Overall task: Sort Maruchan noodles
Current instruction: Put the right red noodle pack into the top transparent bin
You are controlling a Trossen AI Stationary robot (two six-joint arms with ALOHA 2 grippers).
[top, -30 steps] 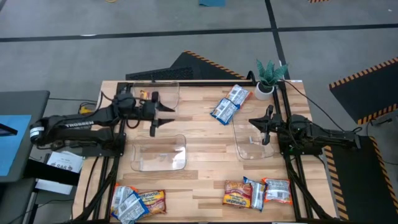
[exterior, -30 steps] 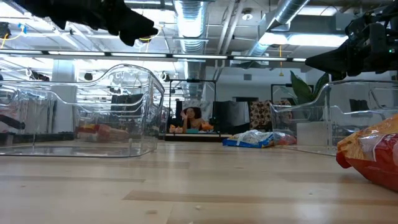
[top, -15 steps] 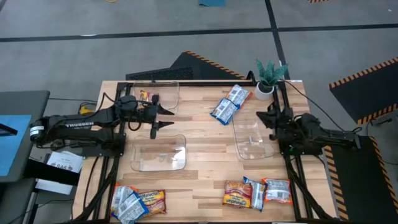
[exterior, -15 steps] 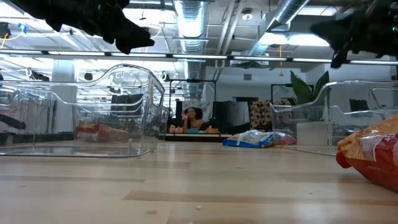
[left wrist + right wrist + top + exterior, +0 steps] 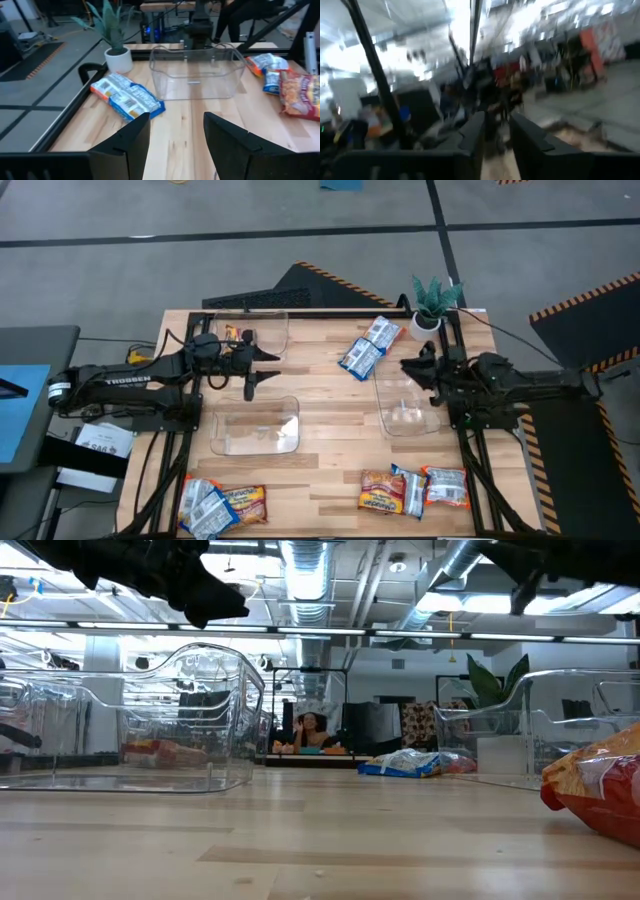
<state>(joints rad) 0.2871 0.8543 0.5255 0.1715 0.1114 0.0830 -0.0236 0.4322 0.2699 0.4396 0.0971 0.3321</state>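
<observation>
- Maruchan noodles lying in three groups on the surface: blue-and-white packets [image 5: 368, 346] near the far edge, between the far-left bin and the potted plant; a mixed pile [image 5: 222, 505] at the near-left corner; a second mixed pile [image 5: 414, 489] at the near-right edge.
- One orange packet [image 5: 232, 333] lying inside the far-left bin [image 5: 262, 327].
- Packet print too small to read; "TROSSEN" legible in white on the left arm [image 5: 125, 381].
- Middle-left bin [image 5: 254, 428] and right bin [image 5: 406, 402] clear plastic, both standing well apart, with bare wood between them.
- Open lane of wood running down the middle, from the blue-and-white packets to the near edge.
- Left gripper [image 5: 262, 367] raised between the far-left and middle-left bins; fingers [image 5: 131, 137] parted, holding nothing.
- Right gripper [image 5: 412, 366] raised over the far rim of the right bin; fingers [image 5: 472, 133] slightly apart in the wrist view, nothing between them.
- Surface [image 5: 320, 410] of light butcher-block wood, framed by dark rails.
- Potted plant [image 5: 432, 304] at the far-right corner.
- Grey floor around the rig, with yellow-and-black hazard tape [image 5: 585, 302] on the right.
- Low view: ceiling ducts, strip lights, and a person [image 5: 311, 730] seated far behind.
</observation>
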